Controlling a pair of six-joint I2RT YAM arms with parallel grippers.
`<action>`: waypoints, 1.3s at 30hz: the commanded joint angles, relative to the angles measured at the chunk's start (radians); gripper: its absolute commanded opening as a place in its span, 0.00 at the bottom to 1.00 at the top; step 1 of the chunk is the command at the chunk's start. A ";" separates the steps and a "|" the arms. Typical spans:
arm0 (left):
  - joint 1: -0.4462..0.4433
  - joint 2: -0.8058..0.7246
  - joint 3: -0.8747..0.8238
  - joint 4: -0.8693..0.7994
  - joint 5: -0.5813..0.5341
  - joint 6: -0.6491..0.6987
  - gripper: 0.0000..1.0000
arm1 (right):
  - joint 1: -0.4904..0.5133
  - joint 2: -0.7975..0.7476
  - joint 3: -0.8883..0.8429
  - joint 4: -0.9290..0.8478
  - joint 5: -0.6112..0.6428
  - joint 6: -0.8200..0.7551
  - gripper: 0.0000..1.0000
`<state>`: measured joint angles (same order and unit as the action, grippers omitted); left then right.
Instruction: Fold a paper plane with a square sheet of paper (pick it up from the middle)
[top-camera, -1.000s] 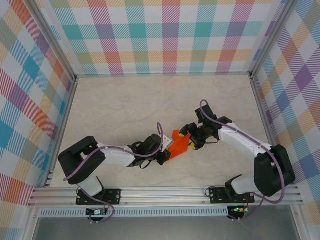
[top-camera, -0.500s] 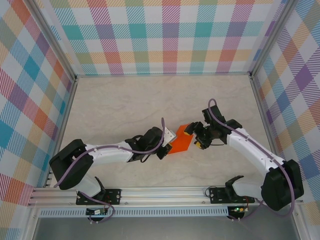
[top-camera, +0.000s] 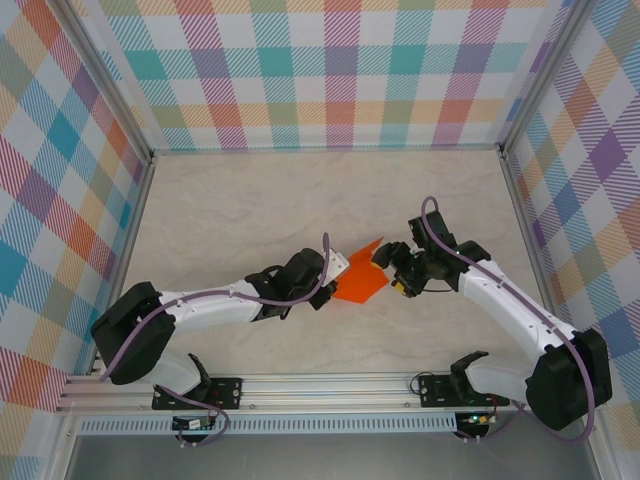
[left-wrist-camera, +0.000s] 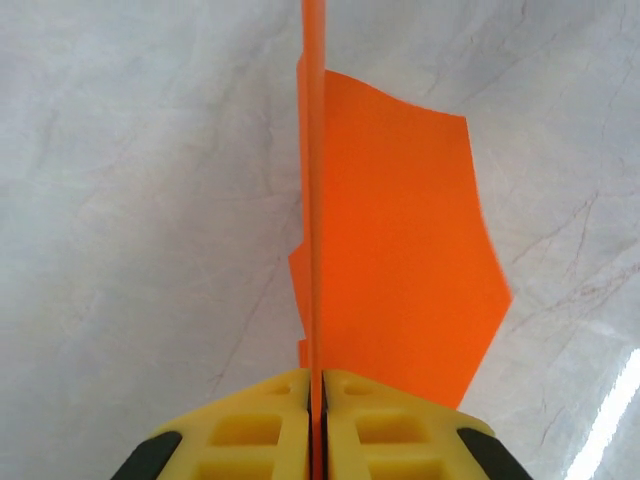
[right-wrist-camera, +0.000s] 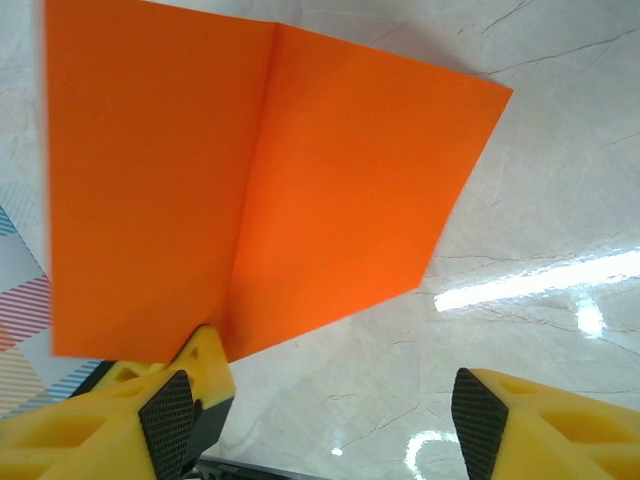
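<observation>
Yellow-tipped, the left claw (left-wrist-camera: 315, 385) is clamped tight on one edge of the square sheet of paper (top-camera: 358, 284). It holds the sheet clear above the middle of the bench (top-camera: 230, 210), a little toward the near edge. Over the last second the left arm has risen. The sheet, which was bunched between both claws, has spread to show a centre crease, with a free corner pointing toward the far edge. On the right, the right claw (right-wrist-camera: 335, 400) has let go and drawn back. Its jaws stand wide, one finger just beside the sheet's lower edge; whether it touches I cannot tell. I judge the sheet hangs from the left claw alone, its first crease made, and the next fold needs a fresh grip.
</observation>
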<state>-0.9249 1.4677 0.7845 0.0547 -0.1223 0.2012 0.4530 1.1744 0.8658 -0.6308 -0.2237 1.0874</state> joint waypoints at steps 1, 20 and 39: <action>0.011 -0.043 0.053 -0.003 -0.035 0.018 0.10 | -0.005 -0.028 0.007 -0.030 0.019 -0.017 0.71; -0.026 0.155 -0.008 0.093 0.083 -0.165 0.12 | -0.008 -0.062 -0.119 0.111 -0.035 0.023 0.72; -0.094 0.224 0.002 0.055 0.156 -0.174 0.12 | -0.004 0.227 0.026 0.052 -0.196 0.084 0.69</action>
<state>-1.0031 1.6787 0.7799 0.1177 0.0185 0.0158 0.4515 1.3766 0.8509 -0.5461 -0.3801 1.1496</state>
